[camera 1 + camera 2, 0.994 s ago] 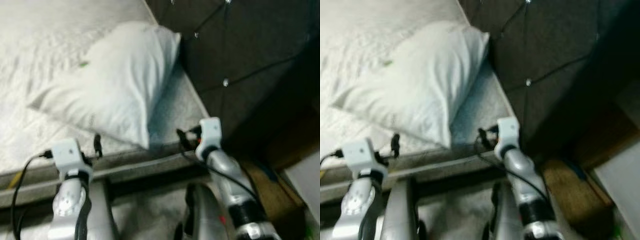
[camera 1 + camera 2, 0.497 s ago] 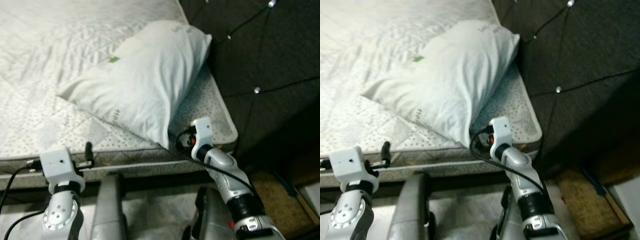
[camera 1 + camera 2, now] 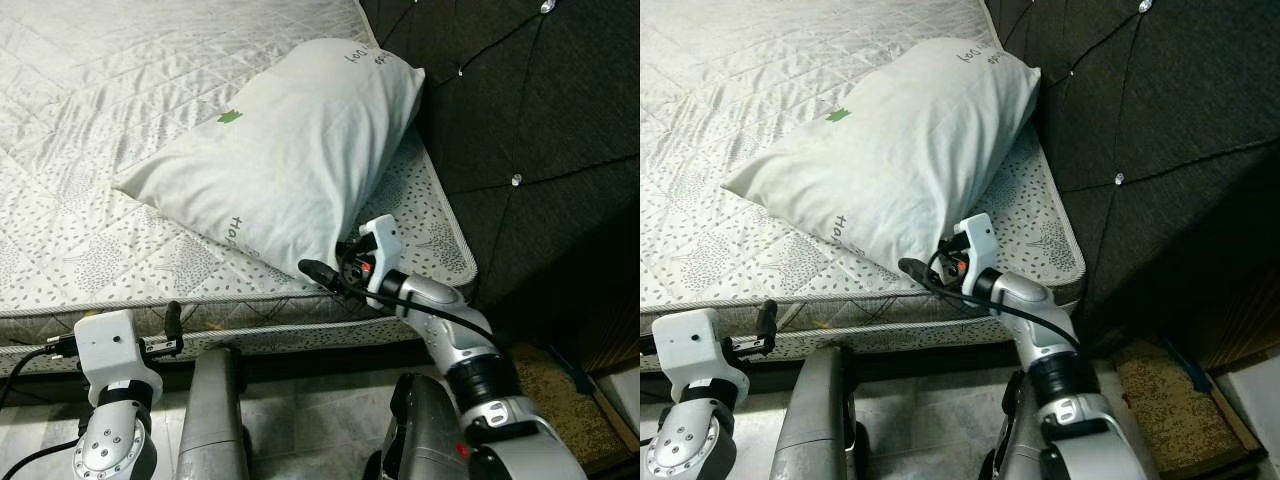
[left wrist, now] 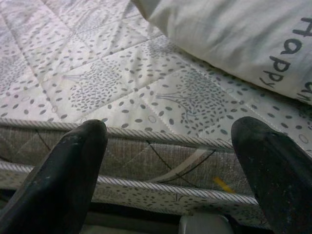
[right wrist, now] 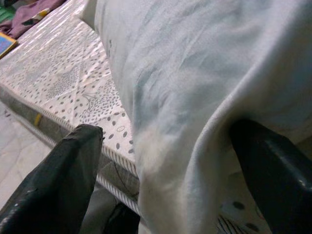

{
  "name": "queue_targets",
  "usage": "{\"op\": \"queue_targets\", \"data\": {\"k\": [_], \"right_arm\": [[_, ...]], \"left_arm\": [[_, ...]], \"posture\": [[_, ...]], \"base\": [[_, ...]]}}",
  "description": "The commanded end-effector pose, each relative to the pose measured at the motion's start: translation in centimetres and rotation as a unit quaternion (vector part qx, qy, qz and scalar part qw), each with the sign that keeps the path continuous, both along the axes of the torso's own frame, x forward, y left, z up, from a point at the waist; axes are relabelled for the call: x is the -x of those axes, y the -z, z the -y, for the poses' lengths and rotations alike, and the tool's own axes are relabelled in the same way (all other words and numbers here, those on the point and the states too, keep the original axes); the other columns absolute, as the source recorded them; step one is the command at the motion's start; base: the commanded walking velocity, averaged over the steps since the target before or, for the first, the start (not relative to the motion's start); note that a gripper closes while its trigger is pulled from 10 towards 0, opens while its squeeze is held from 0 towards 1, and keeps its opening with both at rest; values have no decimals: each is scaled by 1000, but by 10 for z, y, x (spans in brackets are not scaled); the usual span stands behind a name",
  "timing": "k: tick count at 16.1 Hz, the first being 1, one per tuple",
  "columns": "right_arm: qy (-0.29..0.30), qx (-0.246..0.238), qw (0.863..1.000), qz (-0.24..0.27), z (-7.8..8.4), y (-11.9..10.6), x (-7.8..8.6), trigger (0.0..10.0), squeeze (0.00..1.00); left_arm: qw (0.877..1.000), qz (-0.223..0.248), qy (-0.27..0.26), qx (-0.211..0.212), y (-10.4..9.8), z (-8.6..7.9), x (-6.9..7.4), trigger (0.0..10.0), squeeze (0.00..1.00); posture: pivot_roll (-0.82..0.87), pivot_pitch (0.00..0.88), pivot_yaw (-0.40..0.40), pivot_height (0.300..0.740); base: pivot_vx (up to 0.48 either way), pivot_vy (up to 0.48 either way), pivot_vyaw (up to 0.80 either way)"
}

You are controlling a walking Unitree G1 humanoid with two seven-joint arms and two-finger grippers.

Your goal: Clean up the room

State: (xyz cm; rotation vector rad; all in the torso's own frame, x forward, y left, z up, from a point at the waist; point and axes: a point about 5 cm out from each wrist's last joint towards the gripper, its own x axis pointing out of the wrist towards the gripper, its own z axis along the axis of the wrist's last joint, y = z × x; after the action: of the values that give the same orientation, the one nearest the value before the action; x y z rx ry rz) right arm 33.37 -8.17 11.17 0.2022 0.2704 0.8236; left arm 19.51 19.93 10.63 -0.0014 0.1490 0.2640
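Right gripper (image 3: 322, 270) now at pillow (image 3: 290, 150) corner

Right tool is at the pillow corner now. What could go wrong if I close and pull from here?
1. The right tool is open astride the near corner of the white printed pillow. Closing here may pinch only loose cover fabric, so it could slip out when pulled.
2. The pillow lies at the edge of the white quilted tree-print mattress, beside the dark tufted headboard. A pull toward the robot could drag it onto the floor.
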Motion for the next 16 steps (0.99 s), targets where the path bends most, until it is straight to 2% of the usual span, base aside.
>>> {"op": "queue_targets", "data": {"k": [1, 2, 3, 7, 8, 9, 10, 12, 16], "right_arm": [[46, 1, 999, -7, -2, 4, -4, 10000, 0], [54, -4, 998, -14, -3, 5, -4, 10000, 0], [63, 11, 998, -7, -7, 7, -4, 10000, 0], [142, 17, 990, -15, -22, 11, -7, 10000, 0], [159, 11, 987, -22, -27, 10, -7, 3843, 0], [177, -4, 984, -33, -33, 8, -7, 667, 0], [183, -20, 982, -36, -38, 6, -7, 0, 0], [209, -64, 974, -56, -46, -1, -9, 0, 0], [233, -73, 968, -62, -48, -3, -13, 0, 0]], "left_arm": [[1000, -2, 7, -1, -2, 2, -1, 10000, 0], [1000, -2, 8, -2, -2, 2, -1, 10000, 0], [1000, -2, 8, -3, -2, 2, -1, 10000, 0], [1000, -7, 2, -8, -2, -1, 5, 10000, 0], [1000, -7, 2, -7, -2, -1, 5, 10000, 0], [1000, -7, 3, -6, -2, 0, 4, 10000, 0], [1000, -6, 4, -5, -2, 1, 4, 10000, 0], [1000, -5, 9, -3, -2, 3, 2, 10000, 0], [1000, 1, 18, 1, -2, 5, -3, 10000, 0]], "posture": [[112, 140, -43, 529], [112, 140, -43, 529], [119, 139, -43, 529], [140, 136, -52, 529], [140, 136, -52, 529], [137, 127, -54, 529], [136, 125, -52, 529], [136, 125, -52, 529], [131, 107, -51, 529]], "base": [[0, 0, 0], [0, 0, 0], [0, 0, 0], [0, 0, 0], [0, 0, 0], [0, 0, 0], [0, 0, 0], [0, 0, 0], [0, 0, 0]]}}
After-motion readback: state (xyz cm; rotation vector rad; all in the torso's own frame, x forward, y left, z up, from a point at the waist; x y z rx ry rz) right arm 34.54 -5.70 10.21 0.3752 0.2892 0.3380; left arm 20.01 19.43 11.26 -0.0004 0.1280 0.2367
